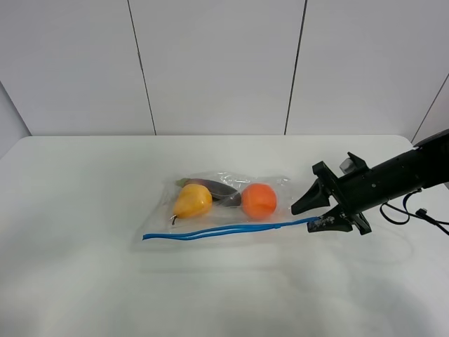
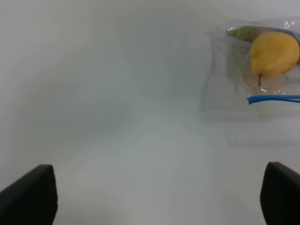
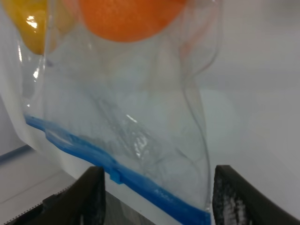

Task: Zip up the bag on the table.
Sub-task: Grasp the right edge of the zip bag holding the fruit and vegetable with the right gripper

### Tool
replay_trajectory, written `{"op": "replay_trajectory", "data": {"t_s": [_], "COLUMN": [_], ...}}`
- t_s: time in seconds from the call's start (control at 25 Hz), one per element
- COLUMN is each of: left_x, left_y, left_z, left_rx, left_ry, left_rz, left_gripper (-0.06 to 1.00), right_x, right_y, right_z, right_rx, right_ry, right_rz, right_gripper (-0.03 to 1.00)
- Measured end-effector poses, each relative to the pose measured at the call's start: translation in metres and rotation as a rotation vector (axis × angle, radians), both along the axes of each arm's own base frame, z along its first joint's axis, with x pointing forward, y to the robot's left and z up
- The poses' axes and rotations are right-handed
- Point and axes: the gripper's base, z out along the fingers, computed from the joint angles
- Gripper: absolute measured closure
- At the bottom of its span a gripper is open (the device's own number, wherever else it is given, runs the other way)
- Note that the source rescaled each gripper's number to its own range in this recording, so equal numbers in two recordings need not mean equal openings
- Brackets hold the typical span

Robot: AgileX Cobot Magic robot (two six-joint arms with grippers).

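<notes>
The clear bag (image 1: 231,219) lies flat in the middle of the white table (image 1: 84,210). Inside it are a yellow pear (image 1: 192,201), an orange (image 1: 259,201) and a dark item (image 1: 217,188). Its blue zip strip (image 1: 217,230) runs along the near edge. My right gripper (image 1: 303,218) is open at the strip's right end. In the right wrist view the strip (image 3: 150,187) and bag corner (image 3: 140,117) lie between the spread fingers (image 3: 91,194). My left gripper (image 2: 157,187) is open and empty over bare table, well away from the bag (image 2: 220,70). The left arm is out of the high view.
A grey panelled wall (image 1: 217,63) stands behind the table's far edge. The right arm (image 1: 400,172) reaches in from the right edge with loose cables (image 1: 414,214) hanging beside it.
</notes>
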Motion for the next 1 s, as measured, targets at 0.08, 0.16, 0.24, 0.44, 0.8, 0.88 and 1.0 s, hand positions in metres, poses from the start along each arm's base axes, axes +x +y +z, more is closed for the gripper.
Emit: {"op": "replay_trajectory", "data": {"t_s": [0.08,0.16,0.24,0.44,0.8,0.88,1.0], "left_x": [0.0,0.0,0.0,0.0,0.0,0.0,0.0], "left_y": [0.0,0.0,0.0,0.0,0.0,0.0,0.0], "left_z": [0.0,0.0,0.0,0.0,0.0,0.0,0.0], "left_rx": [0.0,0.0,0.0,0.0,0.0,0.0,0.0], "left_ry": [0.0,0.0,0.0,0.0,0.0,0.0,0.0], "left_rz": [0.0,0.0,0.0,0.0,0.0,0.0,0.0], "left_gripper": [-0.06,-0.06,-0.06,-0.06,-0.06,-0.06,-0.06], "right_x": [0.0001,0.0001,0.0003,0.0019,0.0027,0.0028,0.0029], "right_y": [0.0002,0.0002,0.0003,0.0012,0.0015,0.0015,0.0015], "right_z": [0.0002,0.0002,0.0004,0.0016,0.0021,0.0021,0.0021], "right_rx": [0.003,0.003,0.005,0.024,0.03,0.031,0.031], "right_ry": [0.0,0.0,-0.001,-0.002,-0.004,-0.004,-0.004], "right_rz": [-0.001,-0.001,-0.005,-0.027,-0.038,-0.038,-0.039], "right_gripper": [0.41,0.42,0.46,0.55,0.73,0.78,0.81]}}
